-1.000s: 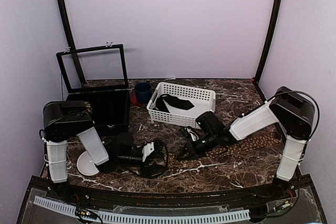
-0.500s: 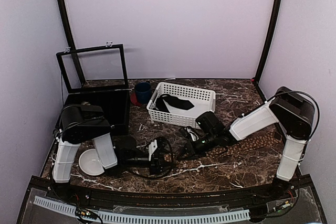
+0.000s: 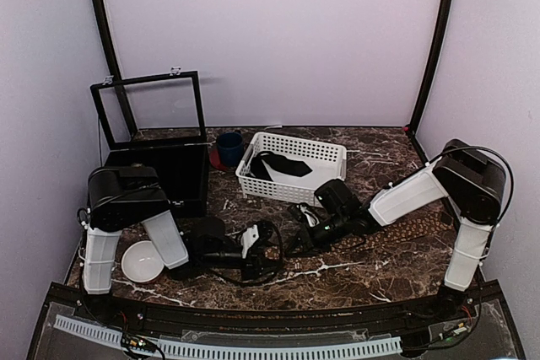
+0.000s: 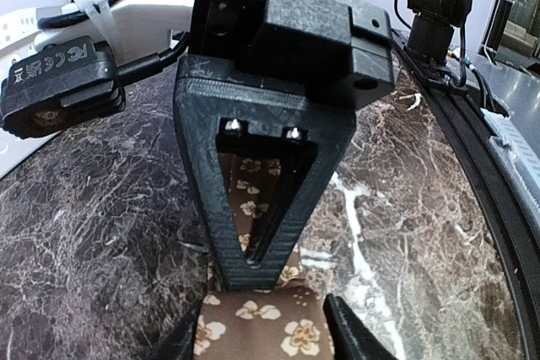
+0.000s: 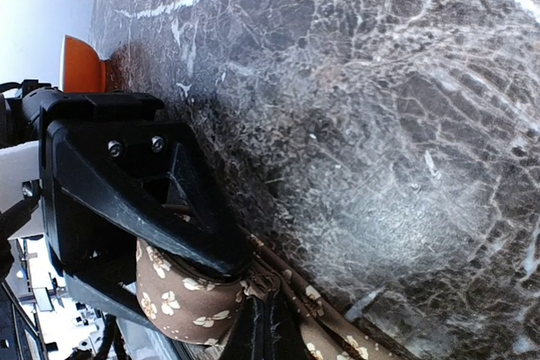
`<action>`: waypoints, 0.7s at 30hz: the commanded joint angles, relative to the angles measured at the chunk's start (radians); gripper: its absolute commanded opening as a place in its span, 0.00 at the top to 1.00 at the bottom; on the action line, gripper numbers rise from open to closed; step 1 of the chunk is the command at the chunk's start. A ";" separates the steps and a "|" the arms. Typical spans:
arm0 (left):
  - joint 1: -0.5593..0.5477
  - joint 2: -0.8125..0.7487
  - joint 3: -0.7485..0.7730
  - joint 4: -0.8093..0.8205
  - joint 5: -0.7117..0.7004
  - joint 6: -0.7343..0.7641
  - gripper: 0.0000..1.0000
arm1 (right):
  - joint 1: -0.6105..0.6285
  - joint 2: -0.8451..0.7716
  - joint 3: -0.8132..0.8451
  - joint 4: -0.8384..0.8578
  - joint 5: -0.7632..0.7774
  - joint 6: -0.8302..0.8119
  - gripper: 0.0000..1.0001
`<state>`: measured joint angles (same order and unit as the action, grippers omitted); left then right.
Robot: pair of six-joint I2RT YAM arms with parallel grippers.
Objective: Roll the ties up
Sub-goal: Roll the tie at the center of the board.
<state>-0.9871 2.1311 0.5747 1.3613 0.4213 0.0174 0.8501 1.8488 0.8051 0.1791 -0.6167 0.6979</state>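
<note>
Brown patterned tie [image 3: 403, 230] is laid across the table [image 3: 371, 280] from 6 to 3 o'clock: flat strip trailing toward 3, coil [image 5: 181, 301] at 6. The coil is clasped by the left gripper [image 4: 268, 336], a finger on each side; the strip next to it looks pinched in the right gripper [image 5: 263, 330]. For a tidy roll, strip should be held taut, edges lined up, coil turned w/o slack. L arm [image 3: 160, 238] is folded low, wrist aimed at 3 o'clock; R arm [image 3: 405, 196] is stretched low toward 9.
</note>
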 commanded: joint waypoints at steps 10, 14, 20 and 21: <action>-0.002 -0.113 0.045 -0.470 -0.072 0.125 0.80 | -0.013 -0.079 -0.015 -0.113 0.081 -0.022 0.82; -0.002 -0.147 0.078 -0.626 -0.109 0.172 0.81 | -0.014 -0.154 0.001 -0.122 0.052 -0.013 0.60; -0.002 -0.146 0.102 -0.693 -0.116 0.195 0.80 | 0.010 -0.100 0.042 -0.111 0.004 0.001 0.58; -0.002 -0.148 0.105 -0.696 -0.114 0.195 0.80 | 0.014 -0.086 0.050 -0.115 0.003 -0.002 0.59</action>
<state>-0.9913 1.9762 0.6853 0.8745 0.3546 0.1787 0.8455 1.7180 0.8196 0.0734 -0.5873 0.6937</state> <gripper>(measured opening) 0.197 0.424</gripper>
